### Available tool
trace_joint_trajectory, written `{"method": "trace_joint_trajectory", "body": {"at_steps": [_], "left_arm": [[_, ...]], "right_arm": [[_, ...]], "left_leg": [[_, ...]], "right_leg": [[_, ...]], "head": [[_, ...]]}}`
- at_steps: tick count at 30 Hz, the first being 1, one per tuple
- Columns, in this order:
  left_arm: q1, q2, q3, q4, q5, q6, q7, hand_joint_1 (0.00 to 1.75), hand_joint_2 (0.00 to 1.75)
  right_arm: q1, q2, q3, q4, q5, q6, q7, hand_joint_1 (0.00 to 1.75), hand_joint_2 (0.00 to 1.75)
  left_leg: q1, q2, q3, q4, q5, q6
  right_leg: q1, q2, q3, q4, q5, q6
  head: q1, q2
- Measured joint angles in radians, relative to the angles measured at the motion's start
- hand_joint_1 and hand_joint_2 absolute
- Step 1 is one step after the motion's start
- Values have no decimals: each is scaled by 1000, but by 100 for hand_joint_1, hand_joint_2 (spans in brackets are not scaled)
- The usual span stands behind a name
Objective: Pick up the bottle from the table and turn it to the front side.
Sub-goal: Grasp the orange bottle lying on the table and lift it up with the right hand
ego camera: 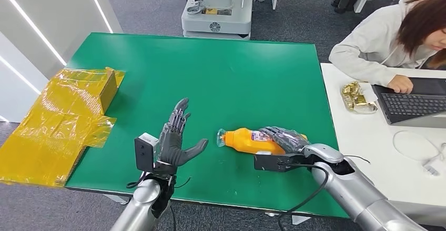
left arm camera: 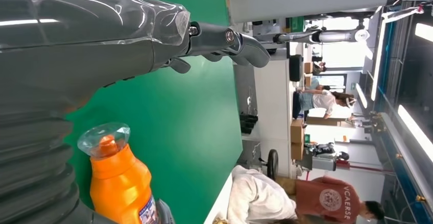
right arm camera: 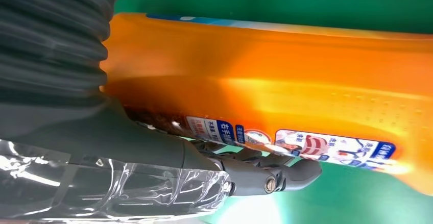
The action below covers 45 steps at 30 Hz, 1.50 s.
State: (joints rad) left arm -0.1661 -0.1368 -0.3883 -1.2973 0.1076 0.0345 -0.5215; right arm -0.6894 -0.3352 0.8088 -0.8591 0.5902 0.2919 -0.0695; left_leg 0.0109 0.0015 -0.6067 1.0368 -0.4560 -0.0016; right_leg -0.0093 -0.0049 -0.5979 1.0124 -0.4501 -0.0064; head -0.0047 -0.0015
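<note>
Orange bottle lies on its side on the green bench, cap toward the left hand. Right hand wraps its body, fingers clamped over the label. Left hand hovers nearby, fingers spread, holding nothing.

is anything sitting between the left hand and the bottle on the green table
Nothing visible does. The left hand hovers open beside the cap end of the orange bottle, with bare green table between them. The right hand already rests over the bottle's far end.
</note>
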Motion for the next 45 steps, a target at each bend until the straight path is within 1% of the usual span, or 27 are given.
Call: {"method": "trace_joint_trajectory", "body": {"at_steps": [5, 15, 16, 17, 18, 19, 20, 21, 22, 23, 29, 41, 43, 45], "left_arm": [[1, 3, 0, 5, 3, 6, 0, 0, 175], [21, 6, 0, 6, 12, 25, -1, 0, 175], [23, 6, 0, 6, 12, 26, -1, 0, 175], [24, 6, 0, 6, 12, 27, -1, 0, 175], [25, 6, 0, 6, 12, 27, -1, 0, 175], [26, 6, 0, 6, 12, 28, -1, 0, 175], [26, 6, 0, 6, 12, 29, -1, 0, 175], [27, 6, 0, 6, 12, 30, -1, 0, 175], [28, 7, 0, 6, 12, 31, -1, 0, 175], [29, 7, 0, 6, 12, 33, -1, 0, 175], [40, 7, 0, 6, 12, 44, 0, 0, 175], [43, 7, 0, 5, 13, 52, 1, 0, 175], [43, 7, 0, 4, 13, 53, 2, 0, 175], [46, 7, 0, 3, 12, 54, 3, 0, 175]], "right_arm": [[-8, -10, 22, 0, 1, -6, 7, 0, 175], [-44, -33, 85, 17, -1, -13, 47, 0, 175], [-46, -35, 91, 17, -1, -14, 55, 3, 175], [-47, -37, 96, 17, -1, -16, 64, 26, 175], [-48, -40, 100, 17, -1, -19, 73, 57, 175], [-48, -41, 104, 17, -1, -22, 81, 93, 175], [-48, -43, 108, 17, 0, -24, 90, 134, 175], [-48, -44, 111, 16, 1, -25, 98, 154, 175], [-48, -45, 113, 16, 3, -26, 107, 167, 175], [-48, -47, 114, 14, 4, -26, 115, 174, 175], [-48, -55, 119, 1, 6, -10, 134, 175, 175], [-60, -55, 125, -3, 0, 27, 135, 175, 175], [-61, -55, 126, -2, -11, 17, 120, 175, 175], [-54, -55, 125, -2, -43, -22, 77, 175, 175]], "left_leg": [[0, 0, 0, 0, 0, 0], [0, 0, 0, 0, 0, 0], [0, 0, 0, 0, 0, 0], [0, 0, 0, 0, 0, 0], [0, 0, 0, 0, 0, 0], [0, 0, 0, 0, 0, 0], [0, 0, 0, 0, 0, 0], [0, 0, 0, 0, 0, 0], [0, 0, 0, 0, 0, 0], [0, 0, 0, 0, 0, 0], [0, 0, 1, 0, 0, 0], [0, 0, 1, 0, 0, 0], [0, 0, 1, 0, 0, 0], [0, 0, 1, 0, 0, 0]], "right_leg": [[0, 0, 0, 0, 0, 0], [0, 0, 0, 0, 0, 1], [0, 0, 0, 0, 0, 1], [0, 0, 0, 0, 0, 1], [0, 0, 0, 0, 0, 1], [0, 0, 0, 0, 0, 1], [0, 0, 0, 0, 0, 1], [0, 0, 0, 0, 0, 1], [0, 0, 0, 0, 0, 1], [0, 0, 0, 0, 0, 1], [0, 0, 1, 0, 0, 1], [0, 0, 1, 0, 0, 1], [0, 0, 1, 0, 0, 1], [0, 0, 1, 0, 0, 1]], "head": [[0, 0], [0, 0], [0, 0], [0, 0], [0, 0], [0, 0], [0, 0], [0, 0], [0, 0], [0, 0], [0, 0], [0, 0], [0, 0], [0, 0]]}}
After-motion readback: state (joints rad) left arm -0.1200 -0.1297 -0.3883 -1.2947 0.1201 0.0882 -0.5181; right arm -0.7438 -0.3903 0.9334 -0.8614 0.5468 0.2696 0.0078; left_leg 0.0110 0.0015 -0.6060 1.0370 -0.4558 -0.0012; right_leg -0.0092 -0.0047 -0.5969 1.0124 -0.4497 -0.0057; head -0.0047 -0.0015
